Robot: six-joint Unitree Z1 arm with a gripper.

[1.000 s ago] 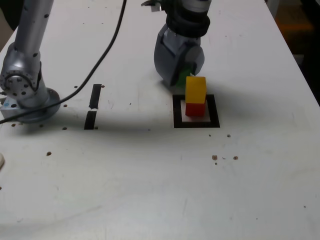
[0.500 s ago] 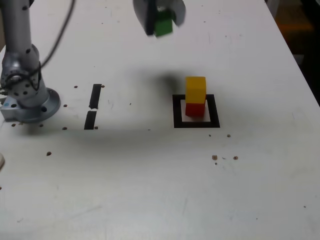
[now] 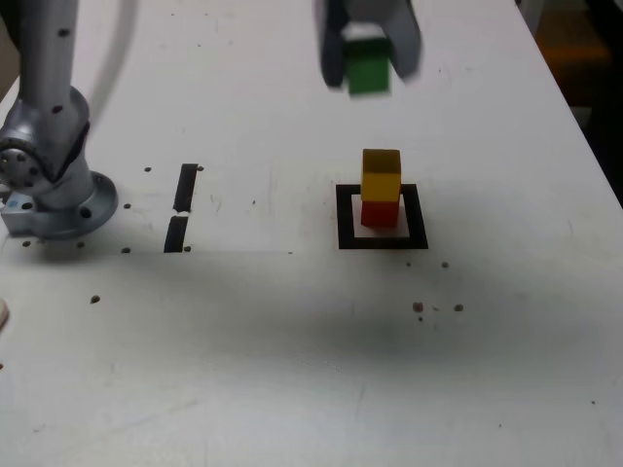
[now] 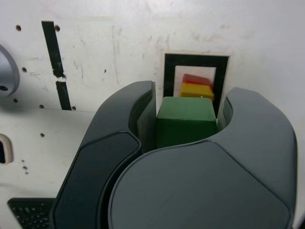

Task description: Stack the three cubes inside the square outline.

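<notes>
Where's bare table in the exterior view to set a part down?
Bare: between the tape strips and the square outline; also below that outline. Crowded: inside it, under the yellow cube and red cube.

- You have a plain green cube [image 4: 186, 124] at the gripper [image 4: 186, 117], whose shell is grey, darker on one side in the wrist view.
- Your yellow cube [image 3: 381, 177] looks deeper amber on its far, upper face.
- Your red cube [image 3: 380, 214] is plain red.
- You see a black square outline [image 3: 346, 216] framing white.
- To its left in the exterior view, your two tape strips [image 3: 186, 187] are black.
- Your tabletop [image 3: 243, 389] is white, speckled brown, with soft grey shading.
- Your arm [image 3: 44, 107] is silvery grey, dotted dark at the left.
</notes>
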